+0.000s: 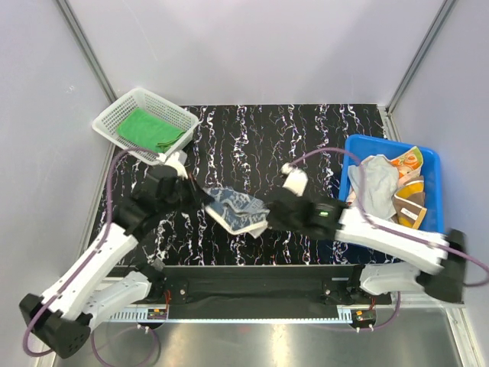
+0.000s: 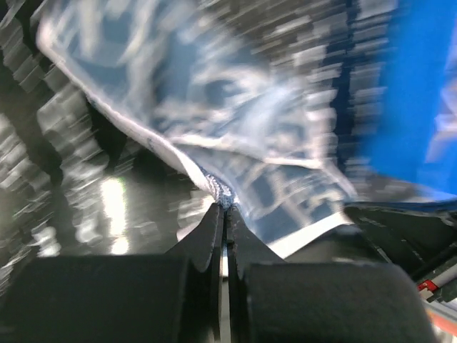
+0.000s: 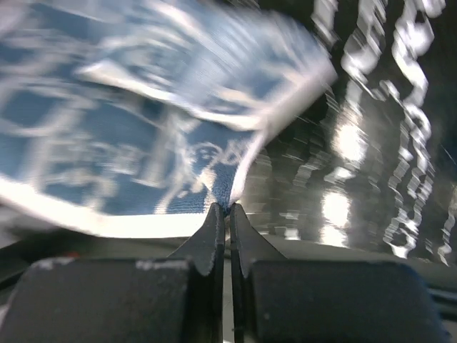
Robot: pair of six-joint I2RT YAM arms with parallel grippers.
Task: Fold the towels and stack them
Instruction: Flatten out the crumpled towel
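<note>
Navy towel [image 1: 237,208] is clamped on both sides: the left pincer [image 2: 225,209] is closed on a thin bit of hem, the right pincer [image 3: 228,207] on another edge. It hangs crumpled between them over the worktop [image 1: 306,138]. Further out, a green towel [image 1: 149,128] lies in the basket [image 1: 107,122]. Both grips look shallow, so a hard pull apart may slip one corner free.

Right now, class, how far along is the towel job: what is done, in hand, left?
Done: a green towel lies in the white basket, apparently folded. In hand: left gripper and right gripper are both shut on the navy patterned towel. To do: a pale cloth and orange printed towel lie crumpled in the blue tub.
</note>
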